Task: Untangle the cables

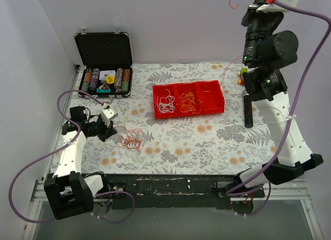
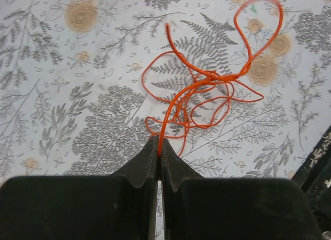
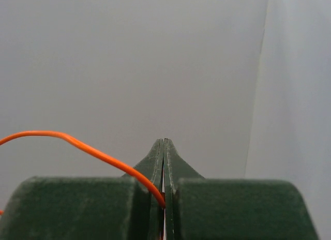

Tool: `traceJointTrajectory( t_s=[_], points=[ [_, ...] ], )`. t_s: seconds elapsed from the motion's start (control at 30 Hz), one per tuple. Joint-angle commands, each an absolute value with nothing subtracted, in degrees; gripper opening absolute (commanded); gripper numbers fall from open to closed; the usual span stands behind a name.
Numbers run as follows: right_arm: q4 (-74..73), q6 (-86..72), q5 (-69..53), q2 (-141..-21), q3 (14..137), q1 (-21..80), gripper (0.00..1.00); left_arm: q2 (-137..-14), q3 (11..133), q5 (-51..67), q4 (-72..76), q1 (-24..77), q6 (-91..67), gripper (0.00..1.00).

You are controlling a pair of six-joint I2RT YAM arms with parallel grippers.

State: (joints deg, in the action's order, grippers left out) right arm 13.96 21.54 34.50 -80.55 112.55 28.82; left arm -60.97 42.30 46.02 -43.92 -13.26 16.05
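Jaws of both grippers were closed, each pinching one thin cable. Left wrist view: the left gripper (image 2: 159, 147) clamped a strand of the red cable (image 2: 214, 76), the rest of which lay in knotted loops on the floral table (image 2: 62, 95) just beyond the fingertips. Right wrist view: the right gripper (image 3: 164, 143) nipped an orange strand (image 3: 103, 156) that arched away to the left, with only bare wall behind it.

The overhead view alone showed the whole layout. The left arm sat low at the table's left side beside the red tangle, and the right arm was raised high at the far right. That view did not resolve either pair of jaws.

Counts: two arms, one loose tangle on the table, one red tray (image 1: 189, 116) of three compartments, one open black case (image 1: 103, 43), one black bar (image 1: 248, 111) lying right of the tray.

Contents: the tray's left compartment held a bundle of white cables (image 1: 165, 104) and its middle compartment held a bundle of orange-yellow cables (image 1: 189, 102). The case, at the far left corner, held rows of stacked chips (image 1: 95, 79).
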Motion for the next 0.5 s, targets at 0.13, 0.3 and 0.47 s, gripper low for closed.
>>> traceJointTrajectory(
  t_s=[0.13, 0.3, 0.47],
  points=[
    [15.8, 17.9, 28.7, -84.0, 113.4, 26.9, 0.01, -63.5, 43.9, 54.8, -51.1, -13.1, 21.6, 0.0],
    [14.7, 14.7, 25.8, -86.4, 112.5, 25.1, 0.01, -63.2, 43.9, 55.3, -51.2, -13.0, 21.3, 0.0],
    [11.8, 8.5, 23.3, -88.6, 112.3, 21.9, 0.01, -62.3, 43.1, 55.1, -51.2, -13.0, 21.1, 0.0]
  ],
)
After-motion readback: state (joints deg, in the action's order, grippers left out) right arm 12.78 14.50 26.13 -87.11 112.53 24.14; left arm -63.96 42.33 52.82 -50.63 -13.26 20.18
